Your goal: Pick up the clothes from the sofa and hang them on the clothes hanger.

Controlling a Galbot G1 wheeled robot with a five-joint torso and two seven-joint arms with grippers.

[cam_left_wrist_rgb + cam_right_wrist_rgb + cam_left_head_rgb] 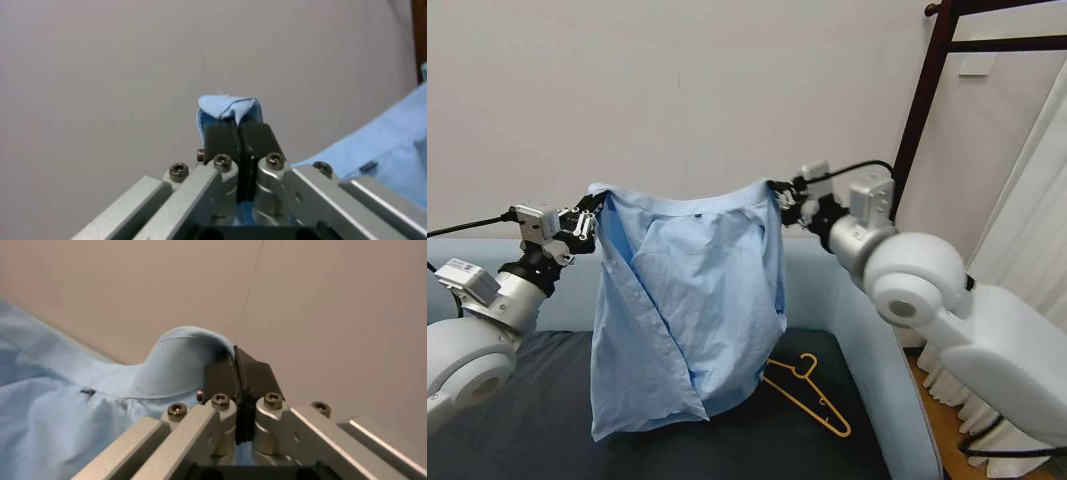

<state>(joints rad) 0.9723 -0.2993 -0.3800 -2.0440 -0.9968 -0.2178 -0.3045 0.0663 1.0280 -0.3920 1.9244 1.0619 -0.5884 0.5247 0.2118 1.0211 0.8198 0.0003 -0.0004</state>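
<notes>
Thin orange-yellow clothes hanger [812, 392] is lying flat on the dark seat of the light blue fabric sofa [872, 380], toward the sofa's right end, untouched

Light blue button-up cotton shirt [692, 300] is hanging spread out above the sofa seat, with its hem dangling low over the seat; can't tell if it is touching

Left gripper [587, 222] is pinching one end of the collar above the sofa's left half, with the pads clamped tight on a small fold of cloth; right gripper [782, 205] is doing the same at the other end, above the sofa's right half

Dark wooden clothes rack [924, 110] is standing beyond the sofa's right end, by the wall

Judging by the drape, the shirt is light, limp and shapeless, sagging between the two pinches. It isn't fragile, but thin cloth could be slipping out of such small bites if stretched hard. The shoulder seams by the collar look like the best hold, since they are leaving the neck open for the hanger
</notes>
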